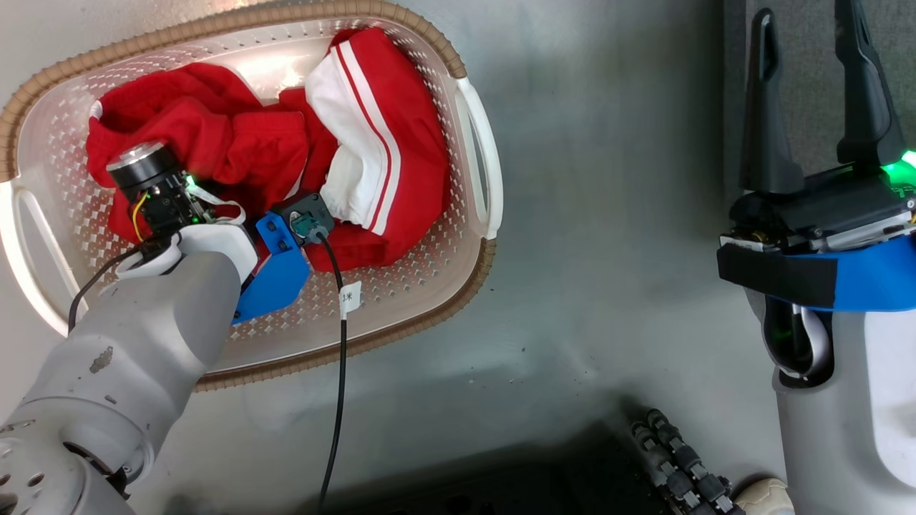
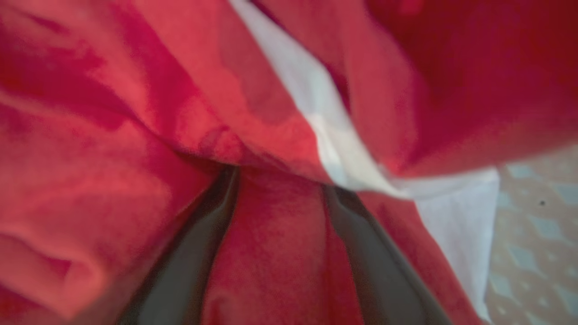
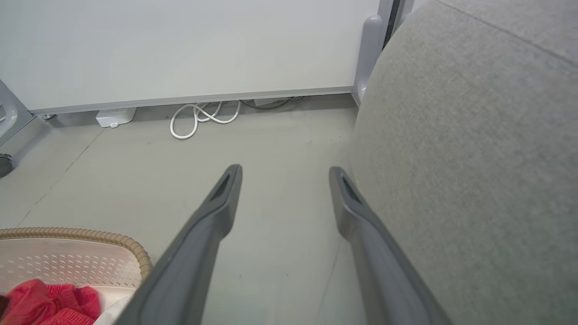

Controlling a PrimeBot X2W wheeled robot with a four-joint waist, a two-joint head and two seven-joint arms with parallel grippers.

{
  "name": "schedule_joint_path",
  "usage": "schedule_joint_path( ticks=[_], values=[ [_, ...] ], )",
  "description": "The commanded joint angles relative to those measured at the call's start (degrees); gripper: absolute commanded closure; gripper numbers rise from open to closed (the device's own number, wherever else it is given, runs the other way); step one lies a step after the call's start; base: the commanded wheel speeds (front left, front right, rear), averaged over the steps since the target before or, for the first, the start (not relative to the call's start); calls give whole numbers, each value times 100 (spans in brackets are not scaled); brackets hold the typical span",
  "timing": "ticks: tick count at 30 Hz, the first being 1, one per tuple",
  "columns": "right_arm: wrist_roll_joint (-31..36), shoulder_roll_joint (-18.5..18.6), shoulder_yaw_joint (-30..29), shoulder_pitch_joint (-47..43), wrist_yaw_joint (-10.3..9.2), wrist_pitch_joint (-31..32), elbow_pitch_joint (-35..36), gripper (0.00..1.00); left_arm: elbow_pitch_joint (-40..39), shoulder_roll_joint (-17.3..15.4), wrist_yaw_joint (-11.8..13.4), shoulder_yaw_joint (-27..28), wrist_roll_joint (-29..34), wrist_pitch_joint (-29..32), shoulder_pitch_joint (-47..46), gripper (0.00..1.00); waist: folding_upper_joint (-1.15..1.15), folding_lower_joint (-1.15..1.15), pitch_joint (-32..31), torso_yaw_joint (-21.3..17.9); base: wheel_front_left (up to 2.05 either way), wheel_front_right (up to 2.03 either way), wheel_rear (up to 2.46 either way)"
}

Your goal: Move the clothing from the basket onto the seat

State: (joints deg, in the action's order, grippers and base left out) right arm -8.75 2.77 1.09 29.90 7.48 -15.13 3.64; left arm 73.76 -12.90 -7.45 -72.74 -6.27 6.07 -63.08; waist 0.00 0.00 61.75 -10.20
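Head view: the oval perforated basket [image 1: 401,286] with its woven-look brown rim sits on the smooth grey floor [image 1: 608,214], holding crumpled red clothing [image 1: 386,143] with white striped trim. Inside the basket the left end effector [image 2: 280,180] stands wide open, its dark fingers [image 2: 189,262] sunk in soft folds and clamping nothing. Right of the basket, the right end effector [image 1: 809,21] hangs wide open and empty beside the rounded grey fabric seat [image 3: 474,180].

The clothing [image 1: 236,143] is soft matt cloth; the basket [image 1: 401,300] is glossy perforated plastic; the seat [image 3: 474,180] is coarse-woven fabric.
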Motion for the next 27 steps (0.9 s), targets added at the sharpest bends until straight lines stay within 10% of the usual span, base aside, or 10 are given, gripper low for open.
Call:
schedule_joint_path(
  ticks=[1,6,8,27],
  values=[
    [-13,21,-19,-38,3,-5,30,0,12,-27,-5,-7,-38,19,-79,0,0,0,9,4,0,0,0],
    [15,21,-44,-84,3,-5,33,0,15,-46,-5,-27,-50,52,10,4,0,0,12,20,0,0,0],
    [34,21,-59,-88,3,-4,13,0,16,-43,-5,-35,-38,39,35,100,0,0,-3,31,0,0,0],
    [7,21,-5,19,3,-5,-192,0,15,93,-5,-61,-214,-366,160,100,0,0,-487,105,0,0,0]
  ],
)
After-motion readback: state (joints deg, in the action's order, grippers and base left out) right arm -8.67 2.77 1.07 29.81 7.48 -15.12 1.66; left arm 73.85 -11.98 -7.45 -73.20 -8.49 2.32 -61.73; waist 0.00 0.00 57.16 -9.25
